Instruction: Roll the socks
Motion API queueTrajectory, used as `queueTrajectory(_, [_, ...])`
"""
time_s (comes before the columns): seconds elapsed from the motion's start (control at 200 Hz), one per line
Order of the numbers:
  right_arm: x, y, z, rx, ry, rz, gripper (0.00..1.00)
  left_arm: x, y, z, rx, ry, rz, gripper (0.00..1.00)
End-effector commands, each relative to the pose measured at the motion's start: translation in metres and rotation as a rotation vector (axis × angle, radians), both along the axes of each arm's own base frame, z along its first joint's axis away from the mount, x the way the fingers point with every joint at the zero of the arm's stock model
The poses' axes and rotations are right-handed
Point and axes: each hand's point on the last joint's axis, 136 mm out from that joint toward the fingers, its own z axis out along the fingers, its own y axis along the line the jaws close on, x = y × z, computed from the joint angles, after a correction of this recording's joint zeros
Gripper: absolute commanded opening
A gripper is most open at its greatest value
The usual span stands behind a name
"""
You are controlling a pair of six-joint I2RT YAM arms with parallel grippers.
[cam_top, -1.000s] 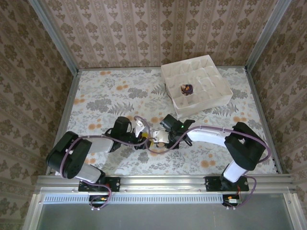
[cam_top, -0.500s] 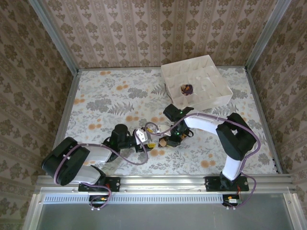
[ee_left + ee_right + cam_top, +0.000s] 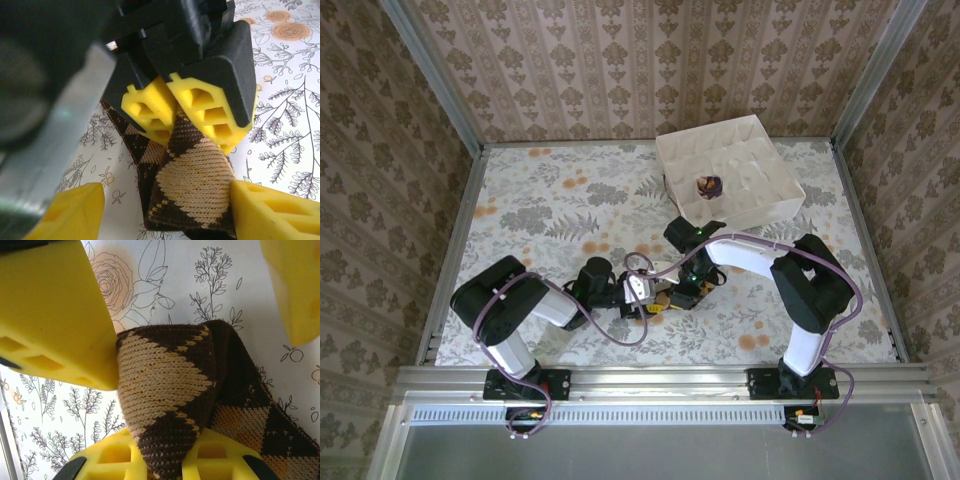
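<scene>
The brown sock [image 3: 165, 385] is pinched by the right gripper [image 3: 162, 461]; the left gripper [image 3: 165, 215] is spread wide astride it. At 1 o'clock, purple sock [image 3: 708, 185] in box [image 3: 765, 175].

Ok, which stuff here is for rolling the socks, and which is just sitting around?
For the job: brown sock, pinched by the right gripper; left gripper, open around it; purple sock, balled up in the box.
Just there: box; flowery table.
</scene>
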Motion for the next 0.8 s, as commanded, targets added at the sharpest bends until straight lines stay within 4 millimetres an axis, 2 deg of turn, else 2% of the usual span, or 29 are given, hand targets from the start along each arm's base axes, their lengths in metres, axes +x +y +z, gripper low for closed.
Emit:
queueTrajectory(0.0, [-0.004,0.003,0.005,0.017,0.039,-0.012,0.0,-0.002,-0.005,0.0,0.018,-0.024,-0.045,0.66])
queueTrajectory(0.175, [0.0,0.004,0.007,0.02,0.028,-0.026,0.0,-0.012,-0.006,-0.011,0.055,0.008,-0.092,0.63])
queueTrajectory(0.45, [0.009,0.008,0.007,0.018,0.021,-0.074,0.0,-0.025,-0.01,-0.016,0.031,0.052,-0.125,0.6])
queueTrajectory(0.55, [0.009,0.008,0.007,0.02,0.024,-0.079,0.0,-0.024,-0.011,-0.015,0.025,0.054,-0.124,0.46])
queueTrajectory(0.615, [0.01,0.01,0.008,0.025,0.025,-0.087,0.0,-0.025,-0.011,-0.013,0.023,0.053,-0.125,0.28])
queueTrajectory(0.69, [0.012,0.011,0.01,0.031,0.022,-0.115,0.18,-0.024,-0.009,-0.013,0.022,0.05,-0.114,0.01])
queueTrajectory(0.75, [0.016,0.014,0.018,0.056,0.019,-0.164,0.34,-0.025,-0.005,-0.014,0.027,0.043,-0.101,0.0])
queueTrajectory(0.795, [0.021,0.015,0.027,0.076,0.008,-0.226,0.42,-0.022,-0.001,-0.017,0.045,0.031,-0.069,0.0])
